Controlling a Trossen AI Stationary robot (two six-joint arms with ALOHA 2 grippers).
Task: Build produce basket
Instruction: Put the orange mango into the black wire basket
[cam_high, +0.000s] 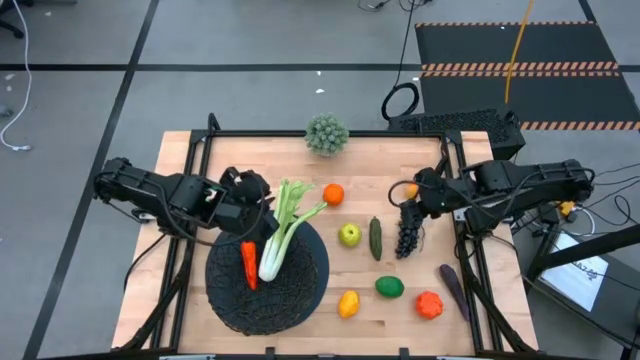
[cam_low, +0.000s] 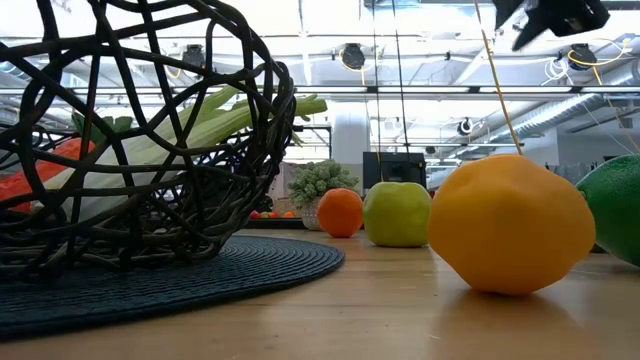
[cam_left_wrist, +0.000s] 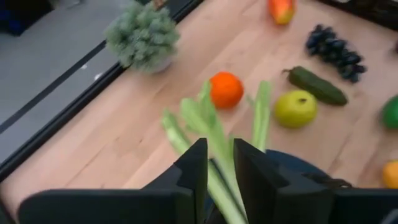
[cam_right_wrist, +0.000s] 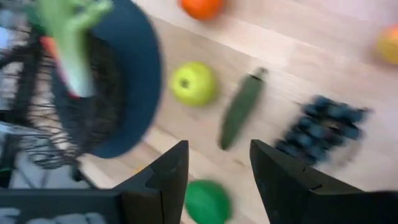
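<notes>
One basket (cam_high: 300, 290), one carrot (cam_high: 248, 264), one celery (cam_high: 283, 232)

Worktop (cam_high: 180, 300), one, wooden.
Basket (cam_high: 300, 290), one, black woven mesh, near left.
- Carrot (cam_high: 248, 264), one, orange, inside the basket.
- Celery stalk (cam_high: 283, 235), one, pale green, lying in the basket with its leafy end over the far rim.

Loose produce on the worktop, right of the basket:
- Orange (cam_high: 333, 194), one.
- Green apple (cam_high: 349, 235), one.
- Cucumber (cam_high: 375, 238), one, dark green.
- Grapes (cam_high: 408, 232), one purple bunch.
- Mango (cam_high: 407, 190), one, far right.
- Lemon (cam_high: 348, 303), one, yellow, near edge.
- Lime (cam_high: 389, 287), one, green.
- Tomato (cam_high: 429, 305), one, red.
- Dark purple elongated piece (cam_high: 453, 288), one, near right.

Spiky grey-green ball plant (cam_high: 327, 134), one, far edge.
</notes>
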